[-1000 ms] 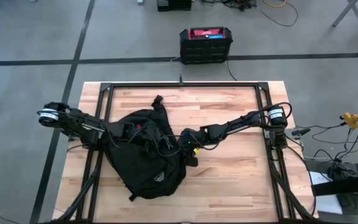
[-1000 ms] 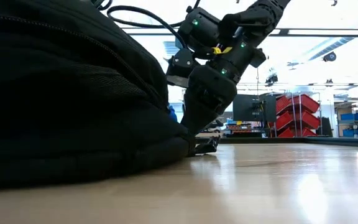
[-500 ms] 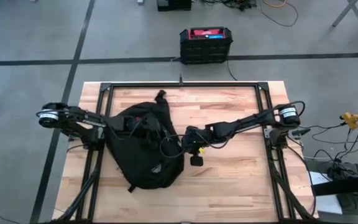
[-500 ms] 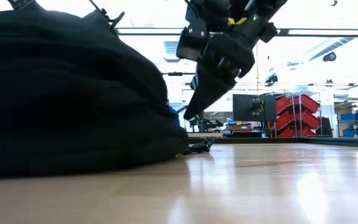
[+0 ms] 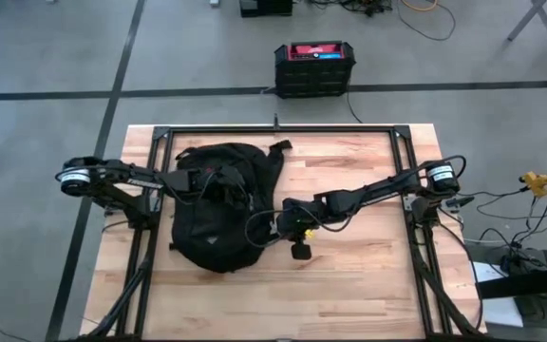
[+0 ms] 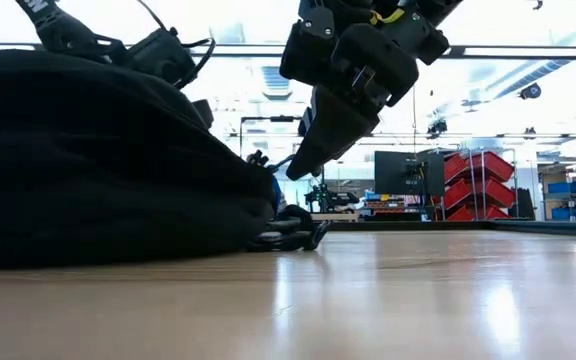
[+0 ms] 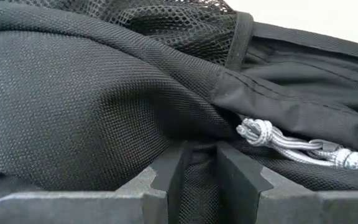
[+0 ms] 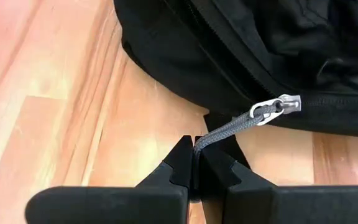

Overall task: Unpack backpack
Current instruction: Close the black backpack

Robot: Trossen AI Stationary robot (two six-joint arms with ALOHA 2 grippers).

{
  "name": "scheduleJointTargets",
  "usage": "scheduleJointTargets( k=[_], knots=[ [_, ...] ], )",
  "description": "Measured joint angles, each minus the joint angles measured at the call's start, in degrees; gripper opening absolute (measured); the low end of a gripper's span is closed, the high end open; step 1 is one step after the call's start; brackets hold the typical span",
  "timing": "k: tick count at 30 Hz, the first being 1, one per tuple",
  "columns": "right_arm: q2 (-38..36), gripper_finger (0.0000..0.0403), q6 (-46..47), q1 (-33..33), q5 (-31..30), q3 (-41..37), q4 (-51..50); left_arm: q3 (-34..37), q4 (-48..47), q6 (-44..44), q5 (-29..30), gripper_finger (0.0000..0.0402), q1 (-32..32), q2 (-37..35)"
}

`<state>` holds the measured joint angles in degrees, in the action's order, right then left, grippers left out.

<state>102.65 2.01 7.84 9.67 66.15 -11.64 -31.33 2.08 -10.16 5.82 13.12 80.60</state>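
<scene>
The black backpack [image 5: 218,223] lies on the table's left half, resting on the wood [image 6: 98,170]. My left gripper [image 5: 207,185] sits on the pack's upper side and is shut on its fabric [image 7: 199,163]. My right gripper [image 5: 276,226] hangs at the pack's right edge, above the table [image 6: 306,160], shut on a grey zip pull cord [image 8: 225,132]. That cord runs to a silver slider [image 8: 278,104] on a zip. A white-grey knotted cord [image 7: 257,130] lies just past my left fingers. My left gripper pinches a fold of the backpack's black fabric [image 7: 197,149] between its two fingers, below a mesh panel; how many layers, I cannot tell. It comes from the table's left. The pack stays on the table. My right gripper pinches the free end of the grey pull cord [image 8: 202,144] between its fingertips. The fingers slant down toward the pack from the table's right. The cord runs straight and taut to the slider, and the pack rests on the wood.
A black-and-red box [image 5: 314,68] stands on the floor beyond the far edge. A black metal frame [image 5: 283,130] borders the table. Loose straps and a buckle [image 6: 293,235] trail from the pack onto the wood. Bare wood [image 5: 359,275] spans the right half.
The backpack has slid toward the far edge and swung around, its strap end now pointing to the far right. My left gripper has gone toward the far edge with it. My right gripper has risen clear of the table, staying shut.
</scene>
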Motion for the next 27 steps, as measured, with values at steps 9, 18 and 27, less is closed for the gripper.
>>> scheduleJointTargets(
  k=[9,18,27],
  knots=[
    [-0.1,0.0,0.9,0.0,0.2,-0.1,-5.0,-3.3,7.5,4.0,-1.0,0.0078,-6.9,-1.9],
    [-0.1,0.0,0.3,-0.2,-1.7,-1.2,-3.0,-11.8,14.5,7.8,-4.8,0.0078,-5.0,15.9],
    [-0.1,0.0,0.2,3.8,-1.1,-4.0,0.4,-25.9,0.0,-3.6,-1.1,0.0078,1.5,30.3]
  ],
)
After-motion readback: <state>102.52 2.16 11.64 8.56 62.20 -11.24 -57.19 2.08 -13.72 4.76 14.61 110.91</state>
